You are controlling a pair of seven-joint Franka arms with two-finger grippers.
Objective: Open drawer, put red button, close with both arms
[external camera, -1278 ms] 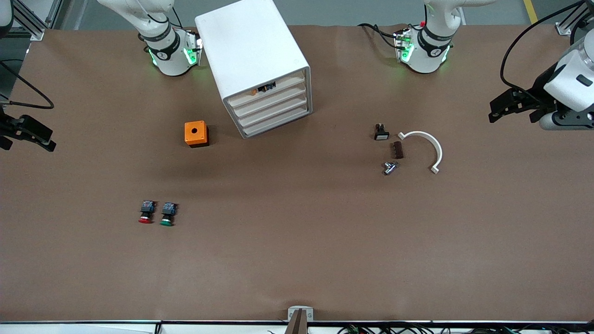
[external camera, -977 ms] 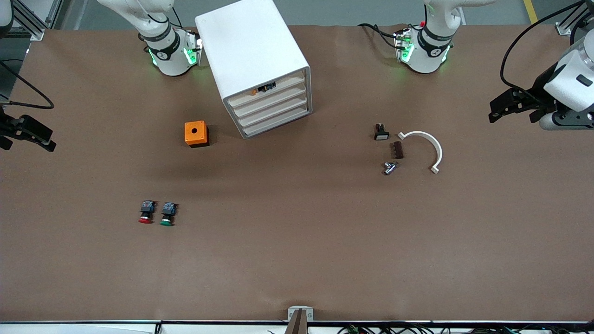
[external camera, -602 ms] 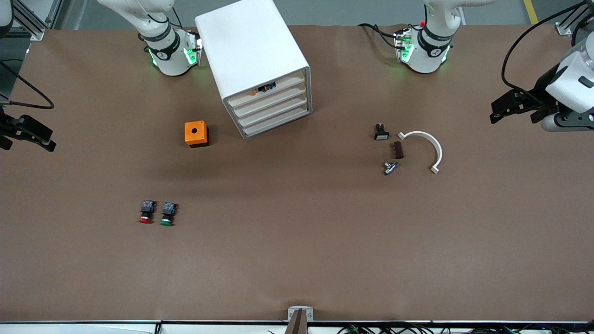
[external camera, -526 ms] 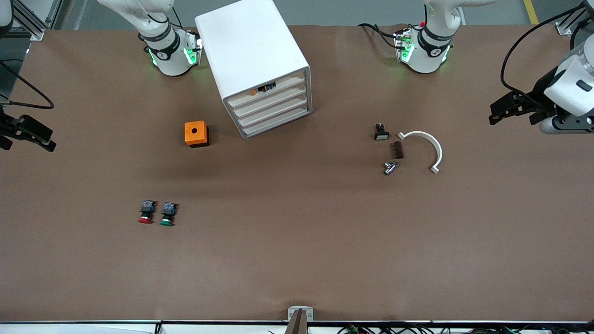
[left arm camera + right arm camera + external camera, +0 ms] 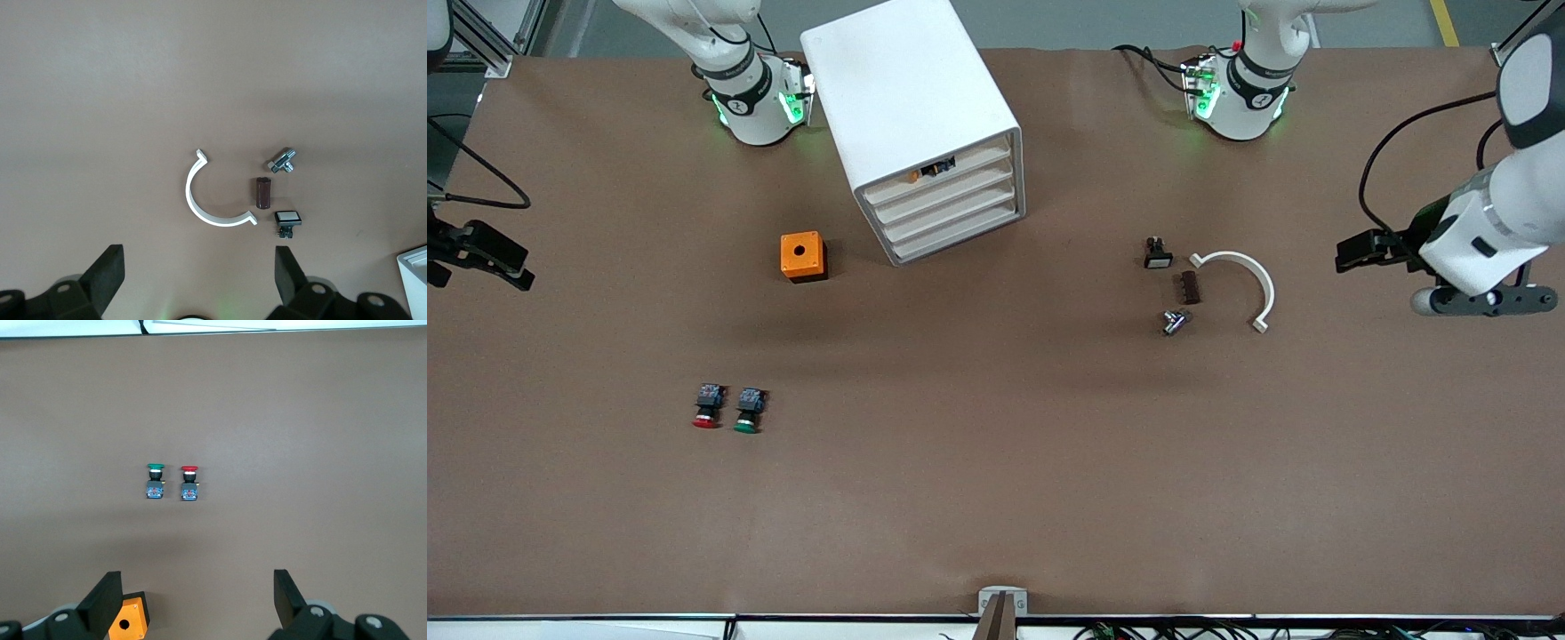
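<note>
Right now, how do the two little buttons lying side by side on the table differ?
The red button has a red cap; the green button has a green one. The red button lies closer to the right arm's end of the table, the green button toward the middle. Both share a round cap, a black body with a bluish end, the same size and the same pose, caps pointing toward the front camera, side by side and apart.
</note>
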